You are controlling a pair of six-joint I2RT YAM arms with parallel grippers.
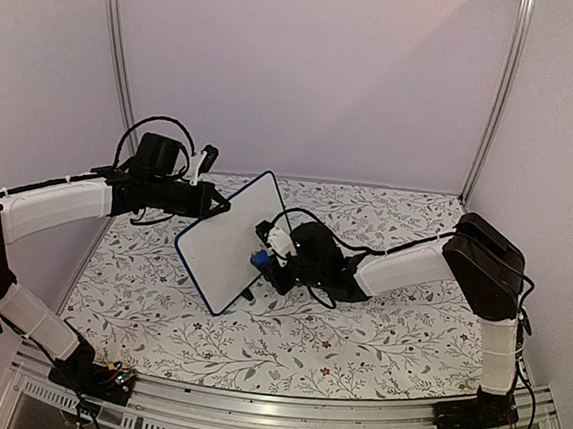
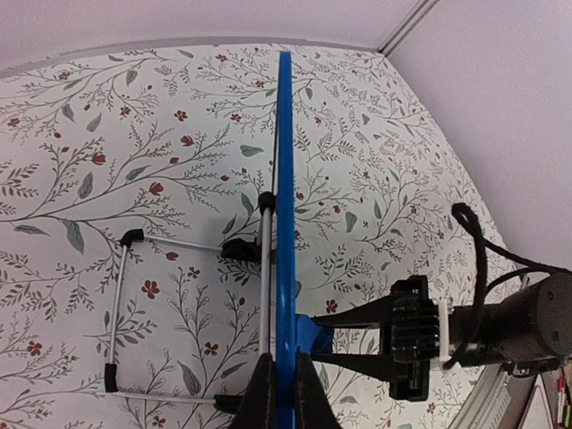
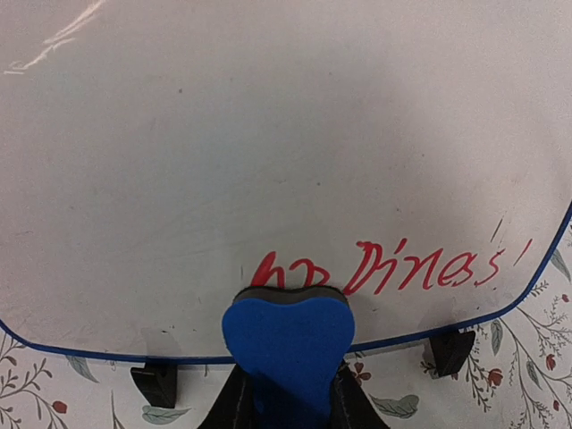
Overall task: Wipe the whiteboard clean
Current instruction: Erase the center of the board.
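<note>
From where I stand, the worry starts on the left. The whiteboard, a small rectangular white panel with rounded corners and a thin dark-blue edge, stands steeply tilted near the middle of the floral-patterned tablecloth. It is held by one edge only. A firm sideways push from the eraser could make it twist in that hold or skid on its small black feet, and a skid would rattle the silver wire stand lying just behind it. A stroke near the lower edge could also run off the board or catch on the rim, leaving the red handwriting half smeared; most of it lies to the right of the eraser. The left gripper has its two fingers drawn in tight on either side of the blue rim, clamping the board. To the right, the right gripper is closed around a blue foam eraser block with a dark felt face, gripping it by its sides. The felt seems to rest against the white face at the first red letters, though I can't be sure of real contact from here.
</note>
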